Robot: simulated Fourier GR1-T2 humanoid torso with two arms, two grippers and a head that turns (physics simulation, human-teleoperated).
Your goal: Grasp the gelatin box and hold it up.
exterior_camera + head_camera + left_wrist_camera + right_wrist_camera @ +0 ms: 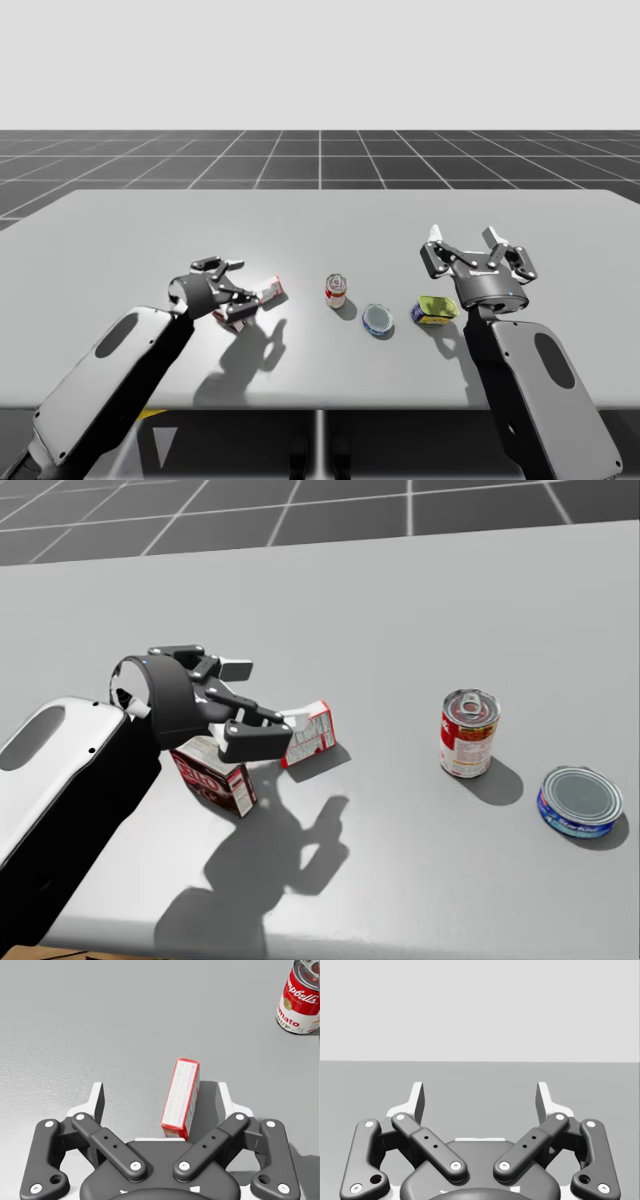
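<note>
dark red box (213, 776): nearest item; stands on the desk (420, 600) under the left arm; red label with white print, not legible.
left end effector (262, 702): released, fingers spread wide, low over the desk.
gelatin box (181, 1097): small, with red edges and a white face of fine print too small to read; stands tilted on a narrow side between the spread fingers, with a gap visible on each side.
red-and-white can (469, 733): upright beyond the gelatin box, well apart from it; lid shut, pull tab on top.
flat blue can (580, 801): low, near the red-and-white can; silver lid shut.
yellow-green item (437, 309): lies past the flat blue can; kind cannot be told.
right end effector (478, 252): released, fingers spread, raised above the desk near the yellow-green item.
</note>
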